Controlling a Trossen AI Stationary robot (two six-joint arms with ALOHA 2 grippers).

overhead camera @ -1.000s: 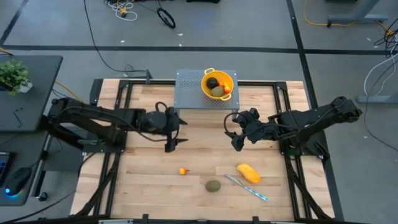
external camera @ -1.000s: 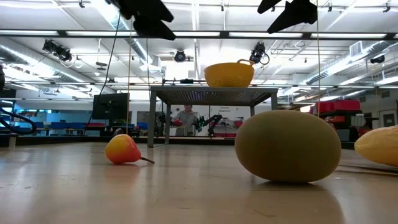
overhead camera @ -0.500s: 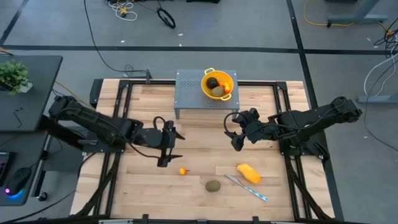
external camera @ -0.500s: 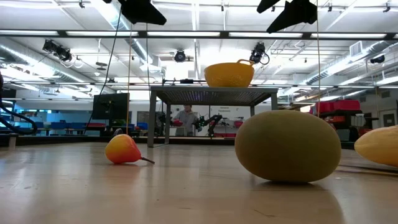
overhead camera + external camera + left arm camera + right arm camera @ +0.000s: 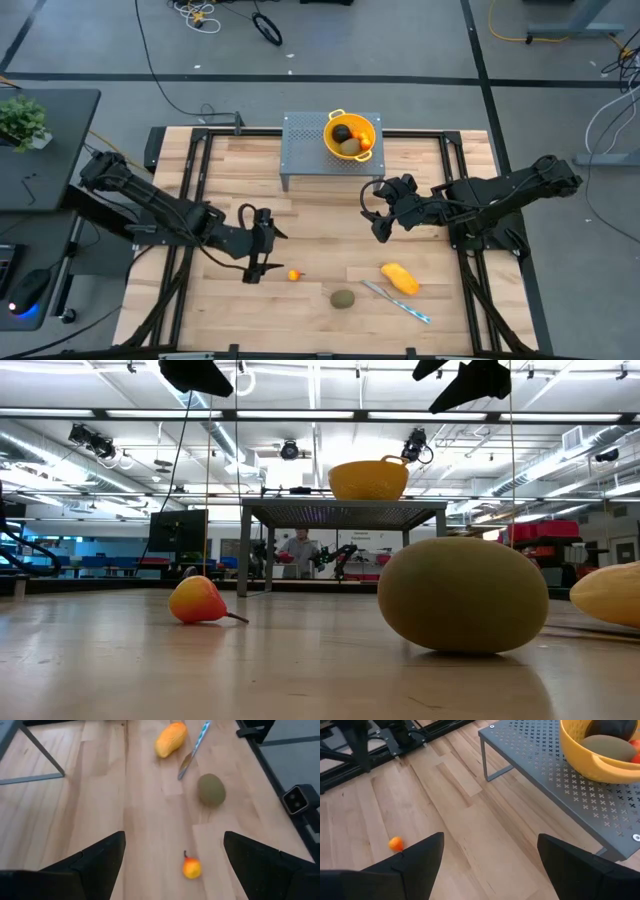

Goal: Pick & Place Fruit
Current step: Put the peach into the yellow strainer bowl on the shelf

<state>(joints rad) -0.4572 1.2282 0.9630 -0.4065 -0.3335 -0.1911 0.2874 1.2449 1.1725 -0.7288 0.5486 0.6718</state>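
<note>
A small orange-red fruit (image 5: 294, 275) lies on the wooden table, with an olive-green oval (image 5: 343, 298) and a yellow-orange oblong fruit (image 5: 400, 278) further right. My left gripper (image 5: 267, 256) hovers open just left of the small fruit, which shows between and ahead of its fingers (image 5: 191, 868). My right gripper (image 5: 372, 216) hangs open above the table's middle, right of centre, holding nothing. More fruit sits in the yellow colander (image 5: 350, 135) on the grey stand (image 5: 305, 150).
A silver-and-blue knife (image 5: 398, 302) lies beside the oblong fruit, near the table's front edge. The grey perforated stand (image 5: 555, 780) with the colander (image 5: 600, 757) takes up the far middle. Bare wood (image 5: 230, 310) stretches across the near left.
My left gripper has swung toward the table's near edge, down toward the small orange-red fruit, staying open. The fruits and my right arm have kept still.
</note>
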